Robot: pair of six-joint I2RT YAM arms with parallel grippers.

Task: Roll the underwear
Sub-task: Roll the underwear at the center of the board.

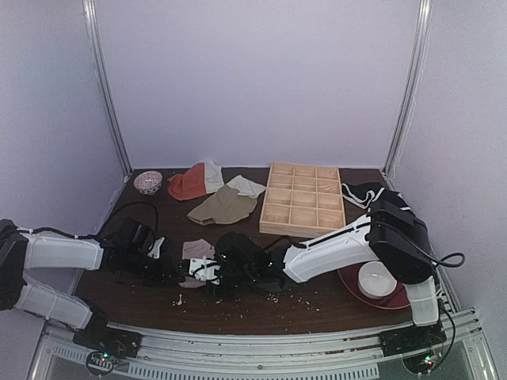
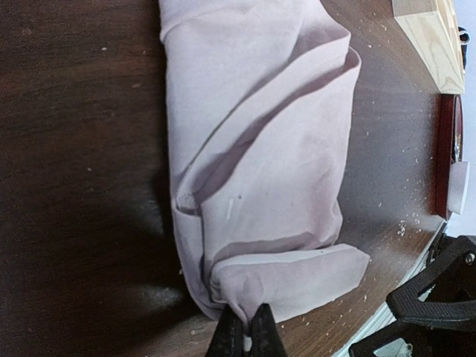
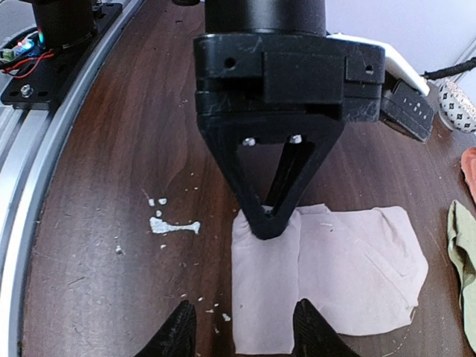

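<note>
One underwear (image 2: 260,171) lies folded into a long band on the table (image 1: 238,305), in front of the wooden tray (image 1: 303,229) and to its left, with bare wood on all sides and a clear strip between it and the tray. Crumbs dot the near edge. The left claw (image 2: 245,338) is pinched tight on one end of the band. The right claw (image 3: 242,331) stands apart, its fingers straddling the band's edge and gripping nothing. Left of the tray are three cloths, orange-red (image 1: 187,185), olive (image 1: 223,206) and white (image 1: 247,186), and one bowl (image 1: 148,182). To the tray's right-front sits one red plate (image 1: 396,301).
</note>
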